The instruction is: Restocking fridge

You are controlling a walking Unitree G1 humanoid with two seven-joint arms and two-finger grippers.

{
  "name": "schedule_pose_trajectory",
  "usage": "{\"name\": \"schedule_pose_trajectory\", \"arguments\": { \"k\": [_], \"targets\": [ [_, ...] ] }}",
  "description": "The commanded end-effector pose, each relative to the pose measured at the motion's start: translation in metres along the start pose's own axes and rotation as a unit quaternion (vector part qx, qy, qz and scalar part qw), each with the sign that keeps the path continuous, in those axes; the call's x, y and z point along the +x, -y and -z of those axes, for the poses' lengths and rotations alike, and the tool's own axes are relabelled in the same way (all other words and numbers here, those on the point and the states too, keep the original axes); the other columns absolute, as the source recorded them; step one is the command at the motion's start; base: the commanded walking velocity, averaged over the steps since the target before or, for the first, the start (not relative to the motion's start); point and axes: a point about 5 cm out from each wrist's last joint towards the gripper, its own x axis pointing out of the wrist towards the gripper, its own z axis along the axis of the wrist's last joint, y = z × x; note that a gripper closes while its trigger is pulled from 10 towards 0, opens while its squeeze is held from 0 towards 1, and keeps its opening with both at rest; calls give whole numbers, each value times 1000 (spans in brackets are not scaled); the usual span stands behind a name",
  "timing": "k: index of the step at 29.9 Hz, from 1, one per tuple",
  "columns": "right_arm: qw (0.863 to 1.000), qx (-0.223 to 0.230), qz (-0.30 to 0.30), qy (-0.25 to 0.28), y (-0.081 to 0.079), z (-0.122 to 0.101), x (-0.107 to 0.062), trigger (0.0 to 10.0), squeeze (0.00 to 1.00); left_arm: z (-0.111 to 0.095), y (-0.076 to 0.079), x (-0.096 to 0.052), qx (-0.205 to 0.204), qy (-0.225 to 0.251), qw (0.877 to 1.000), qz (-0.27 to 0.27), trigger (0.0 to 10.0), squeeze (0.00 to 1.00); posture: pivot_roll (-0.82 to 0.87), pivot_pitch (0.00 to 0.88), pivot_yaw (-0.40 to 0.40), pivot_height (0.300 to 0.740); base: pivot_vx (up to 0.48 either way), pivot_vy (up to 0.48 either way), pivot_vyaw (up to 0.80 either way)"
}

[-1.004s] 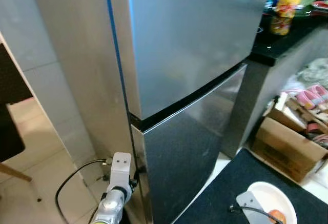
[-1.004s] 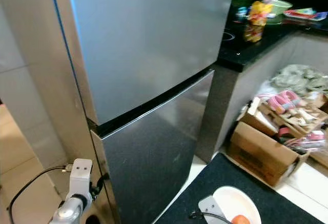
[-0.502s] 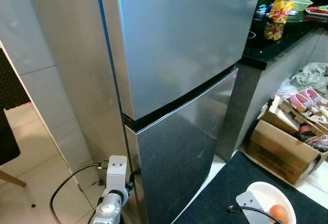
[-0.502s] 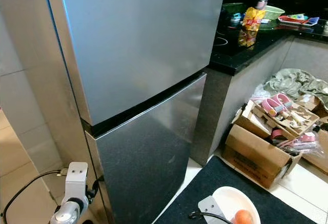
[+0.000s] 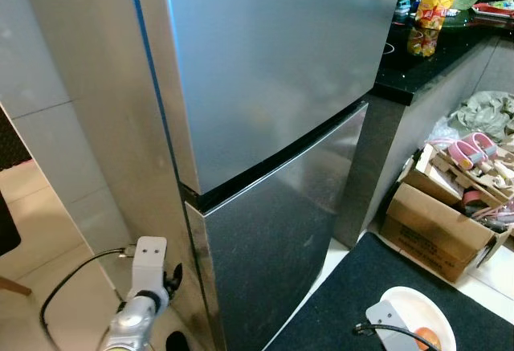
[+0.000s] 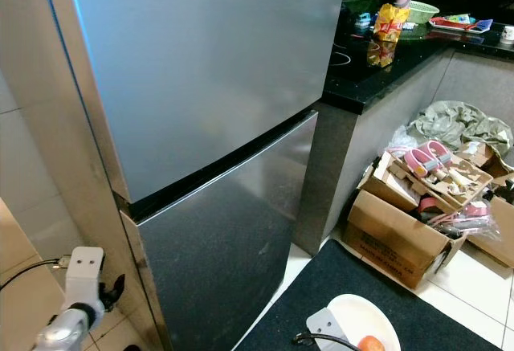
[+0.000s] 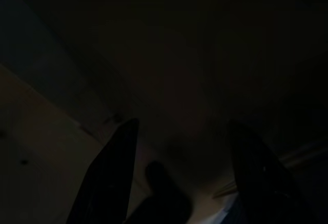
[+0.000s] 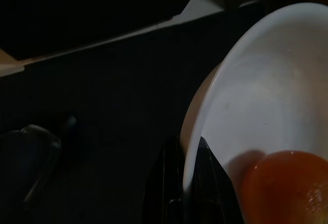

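Fridge fills the centre of your head views, both steel doors closed, dark seam between upper and lower door running from 8 to 2 o'clock. Your right gripper has its two black fingers pinched together on the rim of a white bowl; the rim sits between the fingers in the right wrist view. An orange fruit lies inside the bowl, just beside the fingertips. In the head views the bowl sits at 5 o'clock, over a black mat on the floor. Your left gripper has its fingers spread well apart, holding nothing, touching nothing you can make out; that wrist view is very dark. Left arm is low at 7 o'clock, just beside the fridge's lower left corner, a black cable trailing from it. At 3 o'clock, a cardboard box of clutter stands on the floor. At 1 o'clock, a black counter carries a yellow packet.
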Motion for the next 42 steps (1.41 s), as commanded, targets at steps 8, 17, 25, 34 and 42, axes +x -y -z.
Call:
{"name": "schedule_pose_trajectory", "arguments": {
  "k": [8,17,25,34,42],
  "targets": [
    [1000,13,-16,-13,-7,11,-2,10000,0,31,-7,-29,108,-35,981,155,10000,0,-64,35,-3,740,0,0,0],
    [997,64,-15,-44,-11,28,-5,10000,0,49,4,-32,20,-65,992,108,10000,8,-68,45,5,740,0,0,0],
    [994,100,-7,-54,-11,33,-6,10000,0,51,13,-30,-21,-68,993,93,10000,0,-66,48,1,740,0,0,0],
    [973,217,19,-79,-4,43,-9,10000,0,59,50,-26,-28,-89,991,100,10000,0,-86,61,-1,740,0,0,0],
    [974,211,15,-80,-4,43,-9,10000,0,59,51,-25,-31,-94,990,99,10000,0,-89,67,-4,740,0,0,0]
  ]
}}
